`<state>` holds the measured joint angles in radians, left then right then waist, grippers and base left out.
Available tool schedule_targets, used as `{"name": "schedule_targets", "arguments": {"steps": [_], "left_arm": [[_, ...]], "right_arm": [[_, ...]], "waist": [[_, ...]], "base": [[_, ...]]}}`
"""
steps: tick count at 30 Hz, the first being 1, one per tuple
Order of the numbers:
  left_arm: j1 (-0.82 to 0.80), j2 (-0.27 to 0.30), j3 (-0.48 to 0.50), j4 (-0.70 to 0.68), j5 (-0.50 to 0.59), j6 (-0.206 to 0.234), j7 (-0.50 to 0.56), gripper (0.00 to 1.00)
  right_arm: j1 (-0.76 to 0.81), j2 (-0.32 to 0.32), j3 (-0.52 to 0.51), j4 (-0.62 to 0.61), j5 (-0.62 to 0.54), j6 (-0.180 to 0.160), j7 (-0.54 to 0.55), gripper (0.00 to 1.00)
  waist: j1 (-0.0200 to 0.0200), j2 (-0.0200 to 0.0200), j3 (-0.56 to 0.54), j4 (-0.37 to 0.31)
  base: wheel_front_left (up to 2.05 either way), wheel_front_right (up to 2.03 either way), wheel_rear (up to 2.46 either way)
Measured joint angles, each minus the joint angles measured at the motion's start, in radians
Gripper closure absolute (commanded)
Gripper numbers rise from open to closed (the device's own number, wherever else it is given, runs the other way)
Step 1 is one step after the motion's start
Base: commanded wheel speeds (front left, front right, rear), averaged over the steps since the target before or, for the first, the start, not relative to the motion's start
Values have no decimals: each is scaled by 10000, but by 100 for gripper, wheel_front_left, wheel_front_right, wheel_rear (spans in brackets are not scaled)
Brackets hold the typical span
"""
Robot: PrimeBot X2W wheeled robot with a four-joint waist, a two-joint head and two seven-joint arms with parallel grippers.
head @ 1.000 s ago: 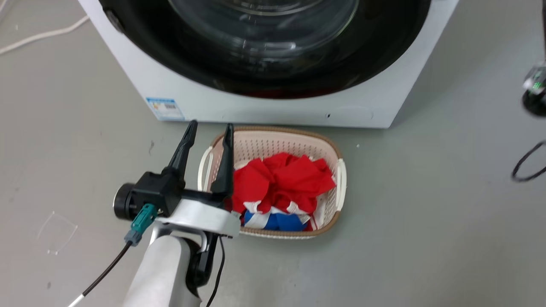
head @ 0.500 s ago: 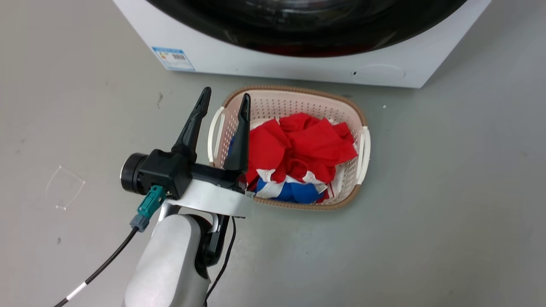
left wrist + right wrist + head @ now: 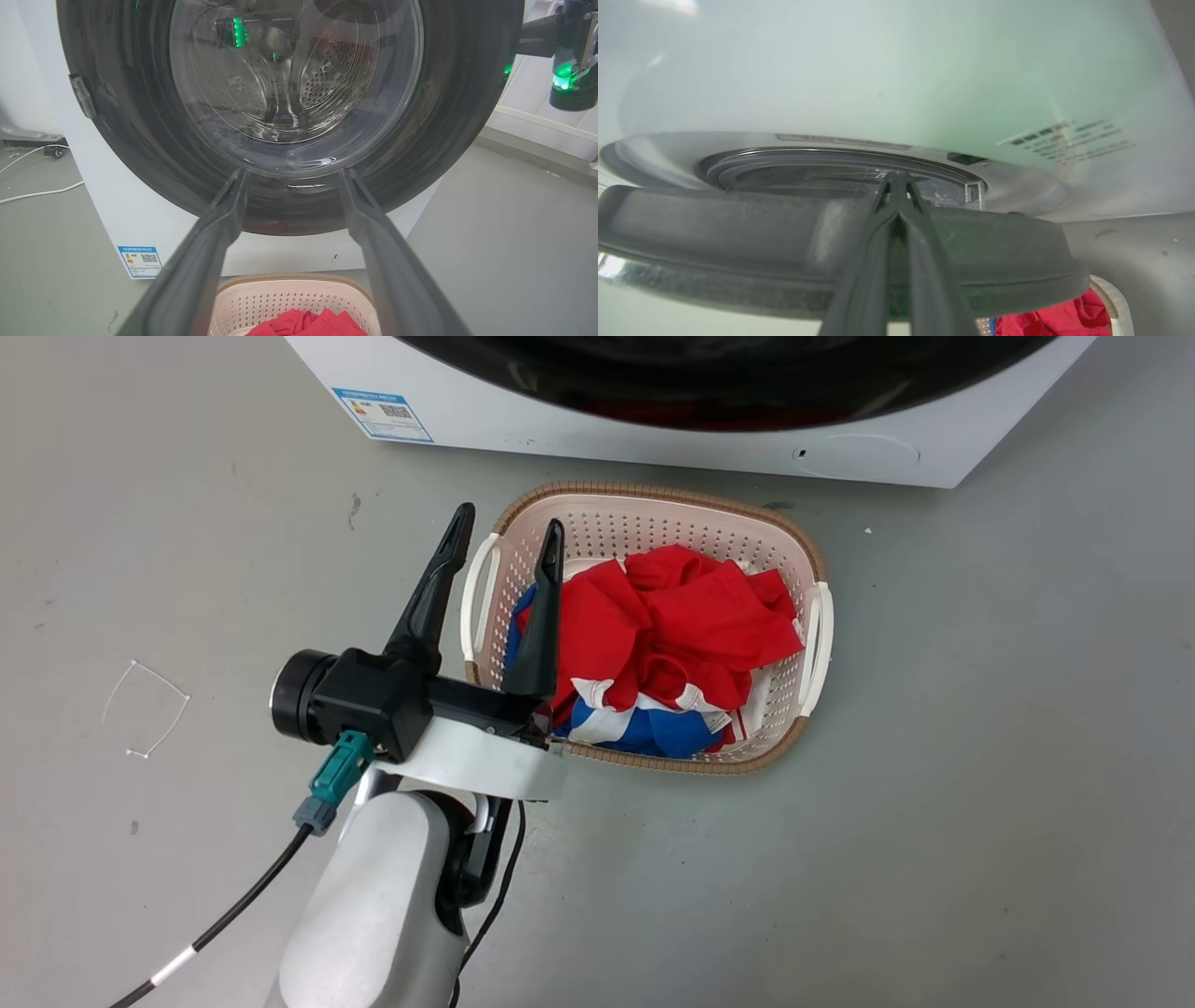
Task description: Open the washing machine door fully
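Against the washing machine door [image 3: 714, 242], the right tool [image 3: 896, 184] sat pinched together; the left tool [image 3: 510, 516] hung spread above the basket [image 3: 672, 523]. Head view had dropped; opening seemed barely begun.

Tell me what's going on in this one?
The right gripper, fingers pressed together, has its tips at the edge of the washing machine door, against the glossy black rim, apparently to pull it. The door looks at most slightly ajar from the white washing machine, far from fully open. The left gripper hangs open and empty over the left end of the cream laundry basket, which holds red and blue clothes on the floor before the machine.
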<state>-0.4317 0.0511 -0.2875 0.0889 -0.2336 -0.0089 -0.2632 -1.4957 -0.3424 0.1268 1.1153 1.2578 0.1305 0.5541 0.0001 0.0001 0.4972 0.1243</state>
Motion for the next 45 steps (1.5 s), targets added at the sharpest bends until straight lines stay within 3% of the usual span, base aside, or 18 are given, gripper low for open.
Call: {"name": "schedule_targets", "arguments": {"steps": [11,17,32,45], "left_arm": [[86,0,4,209,-84,6,2,0],[516,0,38,487,-96,-82,2,0],[1894,-2,221,1164,-113,-349,0,0],[2401,-2,249,1530,-111,-456,0,0]], "right_arm": [[902,-36,58,-500,527,-17,1962,100],[2110,443,199,-903,738,-13,2692,100],[5385,1547,587,-2405,1189,-13,3269,100],[7185,2493,1200,-4130,1511,-13,3572,100]], "waist": [[0,0,-510,-110],[0,0,-1322,-260],[-1,0,-3439,-527],[-2,0,-4233,-600]], "base": [[0,0,0],[0,0,0],[0,0,0],[0,0,0]]}}
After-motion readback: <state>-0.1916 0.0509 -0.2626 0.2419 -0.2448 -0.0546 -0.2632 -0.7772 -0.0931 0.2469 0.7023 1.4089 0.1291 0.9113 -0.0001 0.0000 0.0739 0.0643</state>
